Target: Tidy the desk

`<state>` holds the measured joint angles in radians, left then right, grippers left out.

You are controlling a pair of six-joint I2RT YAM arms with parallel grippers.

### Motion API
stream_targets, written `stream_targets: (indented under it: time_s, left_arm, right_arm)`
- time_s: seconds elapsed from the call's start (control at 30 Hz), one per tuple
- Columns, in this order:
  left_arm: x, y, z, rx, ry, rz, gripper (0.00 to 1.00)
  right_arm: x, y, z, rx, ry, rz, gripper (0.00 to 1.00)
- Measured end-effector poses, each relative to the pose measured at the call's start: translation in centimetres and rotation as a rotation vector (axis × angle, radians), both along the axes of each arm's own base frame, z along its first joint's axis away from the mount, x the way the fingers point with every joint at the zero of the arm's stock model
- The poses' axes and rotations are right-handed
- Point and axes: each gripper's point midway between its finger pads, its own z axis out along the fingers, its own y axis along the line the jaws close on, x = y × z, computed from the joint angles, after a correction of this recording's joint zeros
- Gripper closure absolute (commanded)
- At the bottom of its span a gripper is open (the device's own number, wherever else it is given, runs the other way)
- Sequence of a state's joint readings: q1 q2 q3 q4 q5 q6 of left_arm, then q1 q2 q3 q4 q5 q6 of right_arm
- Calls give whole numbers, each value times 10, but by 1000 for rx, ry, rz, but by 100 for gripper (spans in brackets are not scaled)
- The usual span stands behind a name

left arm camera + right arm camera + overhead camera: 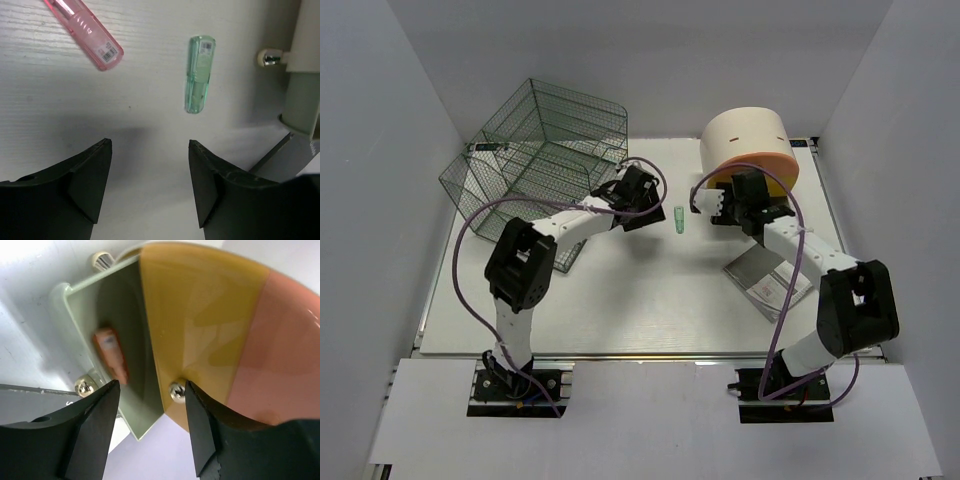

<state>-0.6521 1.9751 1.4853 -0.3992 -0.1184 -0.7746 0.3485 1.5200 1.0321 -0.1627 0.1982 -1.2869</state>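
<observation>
My left gripper, spread wide and empty, hangs over the desk left of the drawer box, green marker ahead; my right gripper, parted, empty, faces its drawer edge.

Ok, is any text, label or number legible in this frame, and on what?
No text is legible.
Pink pen: barcode sticker, print too small.
Green pen: end sticker, too small.
Orange item in the drawer: label blurred.
Booklet: print too small.
</observation>
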Motion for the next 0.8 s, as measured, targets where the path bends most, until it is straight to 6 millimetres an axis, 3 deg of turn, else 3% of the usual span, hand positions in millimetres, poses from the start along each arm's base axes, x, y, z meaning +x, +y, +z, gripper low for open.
stream_targets:
  time_s: [0.07,0.13,0.17,0.2,0.3,0.4,0.5,0.57,0.67,0.8]
  left_arm:
    - [10,-1,-4,-24,27,44,32]
    - [22,-3,-6,-46,42,87,35]
    - [29,-4,-5,-55,49,109,38]
    - [35,-5,-5,-62,53,129,39]
    - [52,-7,-4,-68,56,185,41]
    - [65,-8,-8,-45,60,237,41]
    - [74,-3,-18,0,66,290,39]
    - [73,6,-28,46,77,324,36]
    - [70,20,-41,113,89,360,32]
    - [71,33,-48,171,76,402,29]
  right_arm:
    - [-2,0,9,47,-15,-10,43]
    - [-7,2,24,126,-44,-22,58]
    - [-12,5,34,192,-55,-29,72]
    - [-19,8,45,271,-70,-36,99]
    - [-45,21,83,583,-131,-69,100]
    - [-84,36,103,877,-131,-54,100]
    - [-115,57,97,1088,-17,-11,100]
    - [-124,63,86,1143,45,-11,100]
    - [-132,64,66,1194,132,-50,100]
    - [-133,63,62,1234,154,-67,100]
